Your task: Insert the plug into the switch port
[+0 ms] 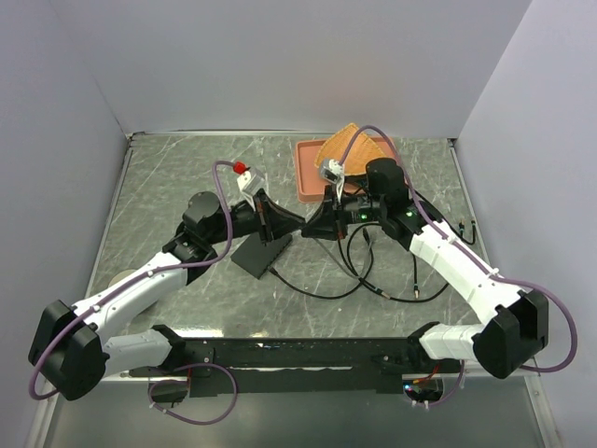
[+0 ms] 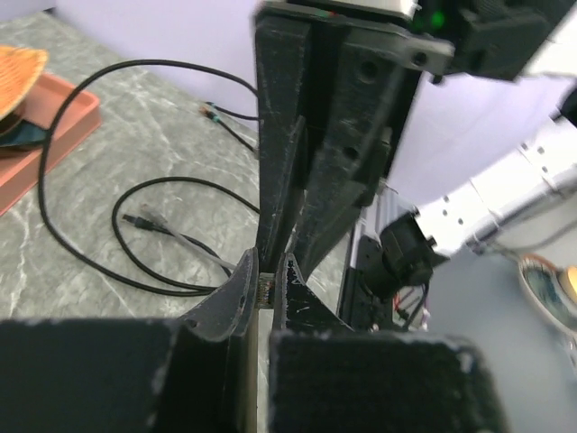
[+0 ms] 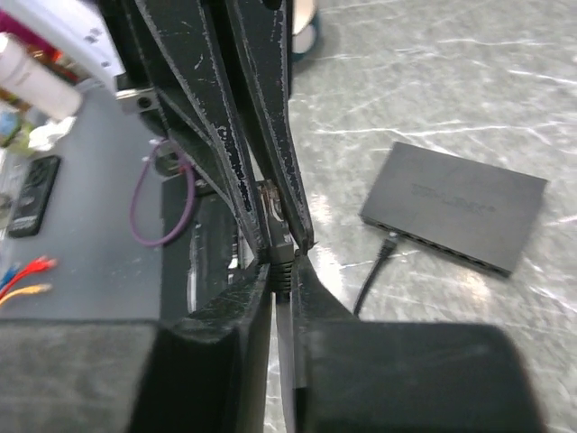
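Handover pose, mid-air above the grey marbled bench point(image 1: 187, 177). The left fingers point(image 2: 230, 302) are clamped tight on the small grey plug point(image 3: 280, 260). The right fingers point(image 3: 239, 316) pinch the same plug from the opposite side, tip to tip with the left pair. I can't tell which pair carries the load.

The flat matte-black rectangular switch box point(image 3: 455, 215) lies flat on the bench, just near-left of the pinch point and below it. The left wrist partly overhangs it. Its port edge point(image 3: 451, 251) is the long side that seems to face near-right, towards the right arm. One thin black cable point(image 3: 374, 275) already sits in a port at one end of that row.

Key relation: the plug's long axis looks roughly in line with both finger pairs, left-right across the scene and raised, while the ports open sideways at bench level. My read is that the plug must drop and square up to that edge before going in. The left arm is nearer the box, but the right arm faces the ports.

The terracotta tray point(image 1: 300, 168) at far right plays no part.
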